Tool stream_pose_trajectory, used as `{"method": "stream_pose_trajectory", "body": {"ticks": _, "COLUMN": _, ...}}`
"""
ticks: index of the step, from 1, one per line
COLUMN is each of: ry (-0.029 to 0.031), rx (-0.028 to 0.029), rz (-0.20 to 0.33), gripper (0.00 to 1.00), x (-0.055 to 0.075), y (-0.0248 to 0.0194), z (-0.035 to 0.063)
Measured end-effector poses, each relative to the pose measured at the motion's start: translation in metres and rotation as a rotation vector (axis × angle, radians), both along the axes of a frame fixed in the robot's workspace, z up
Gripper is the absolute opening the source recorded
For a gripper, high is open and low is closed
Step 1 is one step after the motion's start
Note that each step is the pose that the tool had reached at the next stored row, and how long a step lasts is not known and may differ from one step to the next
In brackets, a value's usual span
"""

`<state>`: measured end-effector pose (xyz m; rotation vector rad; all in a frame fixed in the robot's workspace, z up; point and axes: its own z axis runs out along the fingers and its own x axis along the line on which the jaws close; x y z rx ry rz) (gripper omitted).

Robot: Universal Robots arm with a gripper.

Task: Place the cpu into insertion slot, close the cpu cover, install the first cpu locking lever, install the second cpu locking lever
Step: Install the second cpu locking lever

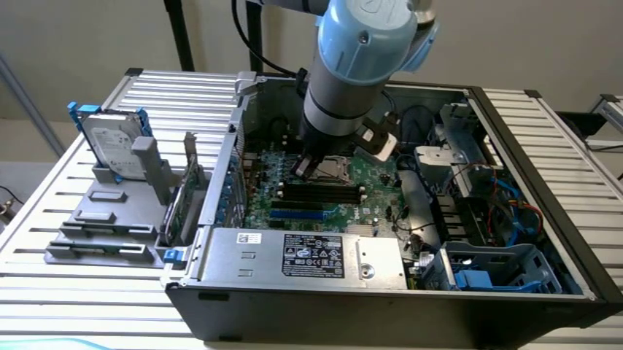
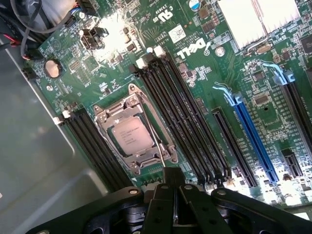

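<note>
1. One arm, hand (image 2: 173, 187) low over the motherboard (image 2: 204, 63), just beside the insertion slot (image 2: 134, 134); fingers look pinched narrow, maybe on a thin lever (image 2: 155, 141), can't tell for sure.
2. The cpu (image 2: 129, 136) sits in the slot, placing done.
3. The cpu cover (image 2: 108, 116) looks closed down flat around the chip.
4. Lever along the socket edge runs toward the hand; judged: locking levers in progress, not confirmed latched.
</note>
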<state>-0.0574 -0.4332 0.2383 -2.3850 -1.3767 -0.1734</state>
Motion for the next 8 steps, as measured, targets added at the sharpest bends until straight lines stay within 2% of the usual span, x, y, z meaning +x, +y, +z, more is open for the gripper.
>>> {"method": "stream_pose_trajectory", "body": {"ticks": 3, "ry": -0.0001, "rx": 0.0040, "rz": 0.000, "gripper": 0.11, "x": 0.000, "y": 0.0021, "z": -0.0031}}
{"method": "stream_pose_trajectory", "body": {"ticks": 8, "ry": 0.0000, "rx": 0.0044, "rz": 0.000, "gripper": 0.11, "x": -0.001, "y": 0.0028, "z": -0.0119}}
